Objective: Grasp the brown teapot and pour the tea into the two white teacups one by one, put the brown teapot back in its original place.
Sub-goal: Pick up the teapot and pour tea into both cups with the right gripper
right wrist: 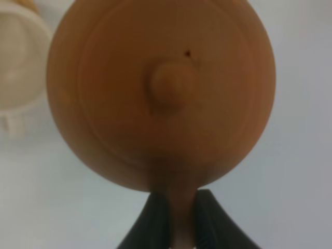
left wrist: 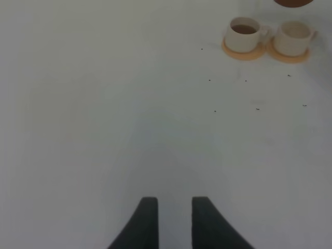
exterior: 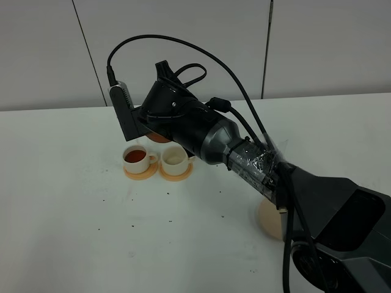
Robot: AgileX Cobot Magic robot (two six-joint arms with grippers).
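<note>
Right claw [right wrist: 181,220] is clamped on the loop handle of the brown teapot [right wrist: 161,93]. Wrist cam looks straight down on lid & knob; the pot hangs in the air, not on the desk [exterior: 73,207]. From the high cam it's mostly hidden behind the claw, just a brown sliver above & behind the two white teacups [exterior: 174,160]. The cup on the left-arm side holds tea [exterior: 134,155]. The other looks pale inside, empty or barely filled, we can't tell. Our read: 1st pour done, 2nd in hand. The big beige coaster [exterior: 267,218] lies well apart, partly hidden by the right arm.

Left claw [left wrist: 174,223]: jaws a narrow gap apart, nothing betw. them, high over bare desk, well off from the cups.

Handling, as we judge it: the clay pot is rigid & brittle, so no knocks vs cup rims. W/ liquid inside it's prob. the heaviest item here, and the weight sits off to one side of the handle, so it'll want to swing in the grip. The handle is the right hold; grip firm. The lid may be loose and could slip on a steep tilt. The cups are small & light, easily nudged off their coasters.
</note>
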